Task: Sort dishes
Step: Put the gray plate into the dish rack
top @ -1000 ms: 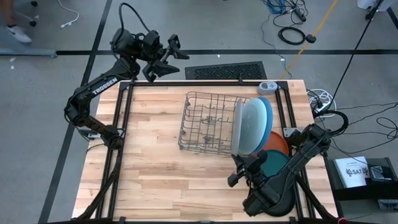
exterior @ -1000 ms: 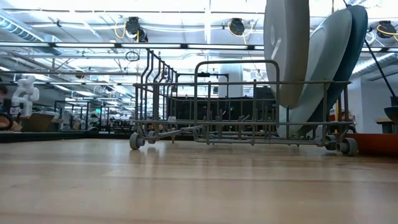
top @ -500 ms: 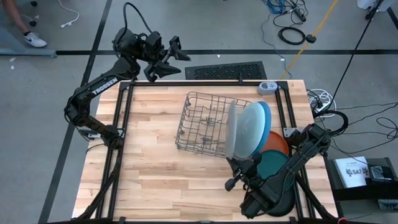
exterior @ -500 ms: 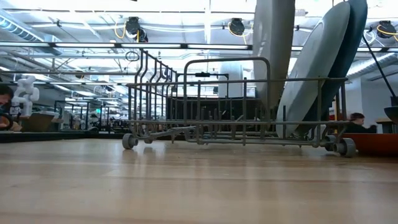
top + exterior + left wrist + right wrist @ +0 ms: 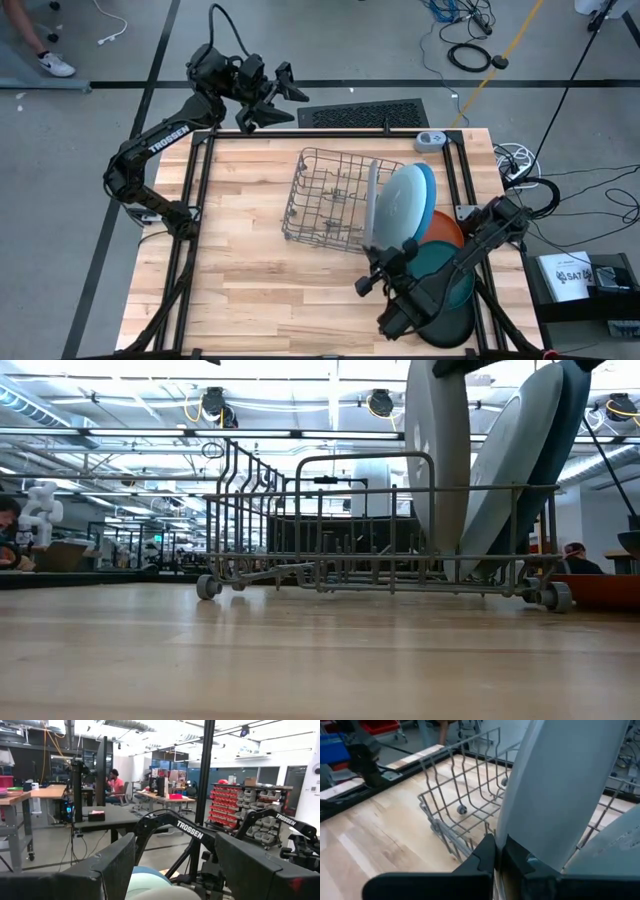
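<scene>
A grey plate (image 5: 371, 205) stands on edge in the wire dish rack (image 5: 325, 200), to the left of a pale blue plate (image 5: 402, 205) and a blue plate (image 5: 430, 185) that lean in the rack's right end. My right gripper (image 5: 385, 262) is at the rack's near right corner, shut on the grey plate (image 5: 570, 785). An orange plate (image 5: 450, 228), a teal plate (image 5: 440, 272) and a black plate (image 5: 452, 325) lie flat on the table at the right. My left gripper (image 5: 278, 95) is open and empty, raised beyond the table's far left corner. My right gripper pinches the grey plate's rim (image 5: 512, 831) between its two fingers, one on each face. The fingers come from the table's near right side. The plate stands upright in the rack, about edge-on to the high view, with its lower edge among the rack's wires (image 5: 437, 550).
The rack's left part (image 5: 270, 520) holds no plates. Bare wood (image 5: 240, 260) lies left of and in front of the rack. A small white device (image 5: 430, 140) sits at the far right edge. The right arm (image 5: 470, 260) crosses over the flat plates.
My right gripper has moved slightly left and down, still shut on the grey plate. The plate has moved left and lower into the rack. The rack has slid a little toward the table's left edge.
</scene>
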Robot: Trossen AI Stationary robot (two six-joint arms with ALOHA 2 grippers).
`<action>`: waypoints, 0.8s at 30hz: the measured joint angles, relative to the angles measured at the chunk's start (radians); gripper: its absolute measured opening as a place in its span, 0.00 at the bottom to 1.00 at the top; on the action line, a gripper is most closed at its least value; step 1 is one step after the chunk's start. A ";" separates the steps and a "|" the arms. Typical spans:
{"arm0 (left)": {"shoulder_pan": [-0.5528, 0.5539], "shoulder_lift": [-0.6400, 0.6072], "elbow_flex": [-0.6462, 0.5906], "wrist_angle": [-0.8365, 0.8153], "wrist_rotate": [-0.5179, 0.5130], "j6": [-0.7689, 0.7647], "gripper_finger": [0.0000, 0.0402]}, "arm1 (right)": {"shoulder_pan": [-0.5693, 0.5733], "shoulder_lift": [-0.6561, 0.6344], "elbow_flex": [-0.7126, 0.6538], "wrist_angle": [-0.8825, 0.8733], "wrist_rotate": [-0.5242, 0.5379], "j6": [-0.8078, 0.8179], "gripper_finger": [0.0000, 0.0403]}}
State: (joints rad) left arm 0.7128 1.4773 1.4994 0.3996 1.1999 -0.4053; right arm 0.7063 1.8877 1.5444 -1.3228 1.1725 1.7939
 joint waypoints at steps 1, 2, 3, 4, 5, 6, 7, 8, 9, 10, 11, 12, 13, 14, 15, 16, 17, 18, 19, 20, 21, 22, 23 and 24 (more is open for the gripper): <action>0.000 0.000 0.000 0.000 0.000 0.000 0.68 | -0.004 -0.001 -0.007 0.000 -0.005 0.004 0.01; 0.000 0.000 0.000 0.000 0.000 0.000 0.68 | -0.009 -0.001 -0.015 -0.001 -0.014 0.012 0.01; 0.000 0.000 0.000 0.000 0.000 0.000 0.68 | -0.014 -0.001 -0.025 0.000 -0.023 0.025 0.01; 0.000 0.000 0.000 0.000 0.000 0.000 0.68 | -0.018 -0.001 -0.035 -0.001 -0.033 0.038 0.01; 0.000 0.000 0.000 0.000 0.000 0.000 0.68 | -0.021 -0.001 -0.048 0.000 -0.043 0.054 0.01; 0.000 0.000 0.000 0.000 0.000 -0.002 0.68 | -0.025 -0.001 -0.061 -0.003 -0.051 0.069 0.01; 0.000 0.000 0.000 0.000 0.000 -0.005 0.68 | -0.026 -0.001 -0.078 -0.005 -0.059 0.087 0.01; 0.000 0.000 0.000 0.000 0.000 -0.005 0.68 | -0.026 -0.001 -0.092 -0.005 -0.065 0.106 0.01; 0.000 0.000 0.000 0.000 0.000 -0.005 0.68 | -0.026 -0.001 -0.106 -0.005 -0.067 0.130 0.01; 0.000 0.000 0.000 0.000 0.000 -0.005 0.68 | -0.026 -0.001 -0.119 -0.004 -0.065 0.155 0.01; 0.000 0.000 0.000 0.001 0.000 -0.005 0.68 | -0.026 -0.001 -0.129 -0.004 -0.064 0.180 0.02; 0.000 0.000 0.000 0.000 0.002 -0.006 0.68 | -0.025 -0.001 -0.138 -0.005 -0.066 0.201 0.03; 0.000 0.000 0.000 0.000 0.003 -0.006 0.68 | -0.025 -0.001 -0.143 -0.006 -0.074 0.214 0.04; 0.000 0.000 0.000 0.000 0.003 -0.006 0.68 | -0.025 -0.001 -0.145 -0.005 -0.085 0.223 0.06; 0.000 0.000 0.000 -0.001 0.003 -0.006 0.68 | -0.025 -0.001 -0.145 -0.004 -0.090 0.226 0.08; 0.000 0.000 0.000 -0.006 0.003 -0.003 0.68 | -0.025 -0.001 -0.145 -0.003 -0.091 0.227 0.09; -0.002 0.000 0.000 -0.015 0.003 0.001 0.68 | -0.025 -0.001 -0.145 -0.004 -0.091 0.227 0.10; -0.002 0.000 0.000 -0.021 0.003 0.001 0.68 | -0.024 -0.001 -0.145 -0.006 -0.090 0.230 0.12; -0.002 0.000 0.000 -0.024 0.003 0.001 0.68 | -0.024 -0.003 -0.145 -0.006 -0.091 0.231 0.13; -0.002 0.000 0.000 -0.027 0.004 0.002 0.68 | -0.024 -0.003 -0.145 -0.007 -0.090 0.232 0.14; -0.003 0.000 0.000 -0.028 0.007 0.002 0.68 | -0.024 -0.004 -0.145 -0.007 -0.087 0.232 0.15; -0.005 0.000 0.000 -0.028 0.010 0.002 0.68 | -0.024 -0.004 -0.145 -0.007 -0.085 0.231 0.16; -0.006 0.000 -0.001 -0.028 0.013 0.002 0.68 | -0.024 -0.004 -0.145 -0.006 -0.085 0.230 0.17; -0.006 0.000 -0.001 -0.028 0.020 0.002 0.68 | -0.023 -0.004 -0.145 -0.005 -0.085 0.230 0.18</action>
State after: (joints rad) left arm 0.7063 1.4776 1.4986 0.3714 1.2195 -0.4032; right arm 0.6829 1.8835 1.3991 -1.3277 1.0876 2.0235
